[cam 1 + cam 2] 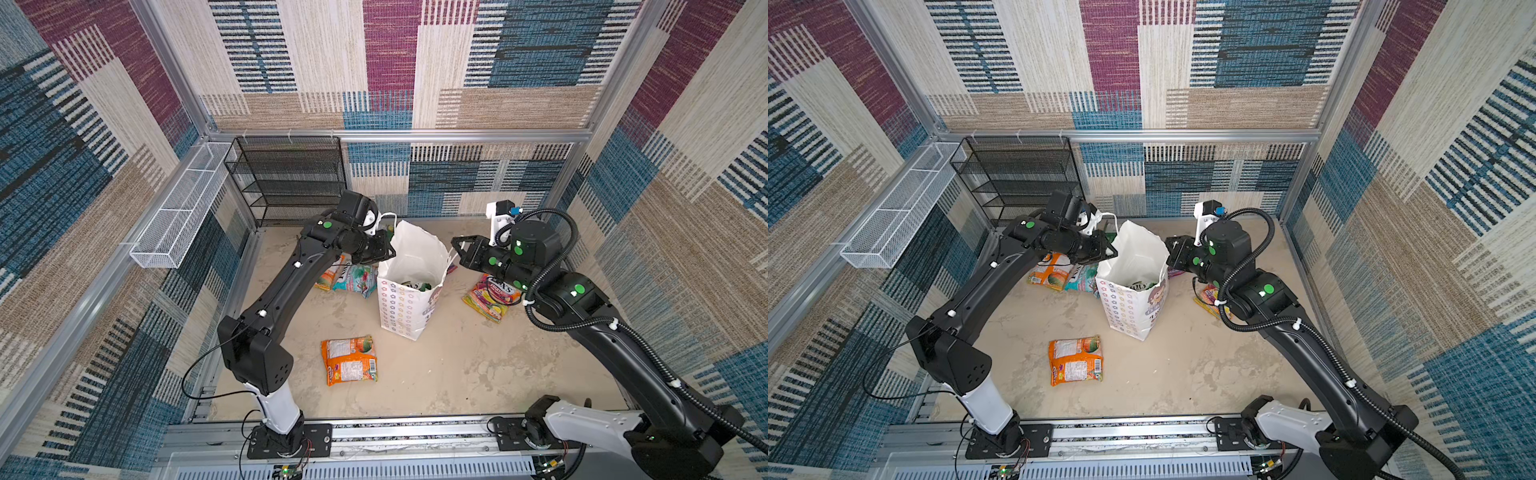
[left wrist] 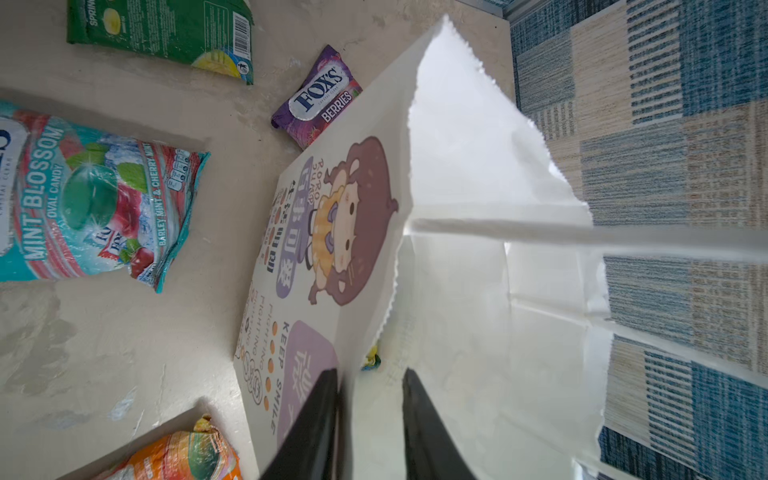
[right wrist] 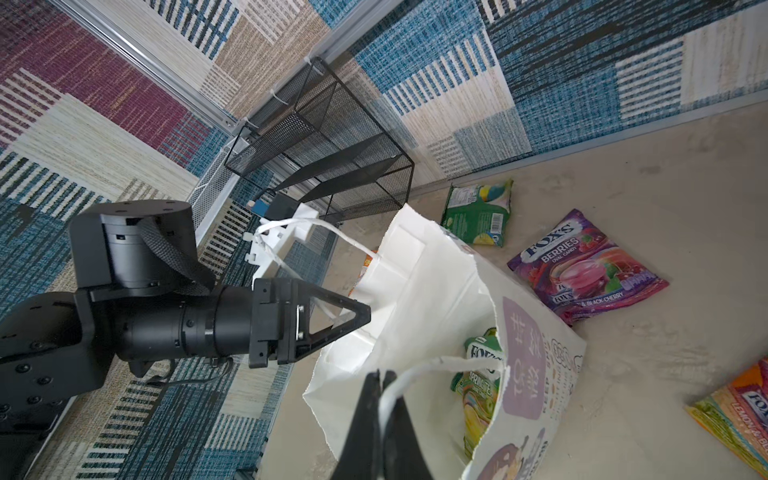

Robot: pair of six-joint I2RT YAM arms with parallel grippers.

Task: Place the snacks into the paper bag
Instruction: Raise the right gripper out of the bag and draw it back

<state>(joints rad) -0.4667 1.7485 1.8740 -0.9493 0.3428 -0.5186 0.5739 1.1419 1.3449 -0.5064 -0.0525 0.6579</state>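
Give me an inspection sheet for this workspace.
Surface: beige table, stained.
Job's things: paper bag upright, open, green packet inside; orange packet, teal packet, multicolour packet, purple packet lie outside.
Clutter: nothing seen.
Grippers: left gripper open astride bag rim; right gripper shut on handle.
Cables: black cable loops by left base; conduit along right arm.
Surroundings: black mesh rack, white mesh basket, patterned walls.

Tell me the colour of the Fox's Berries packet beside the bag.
Purple. The packet shows best in the right wrist view.
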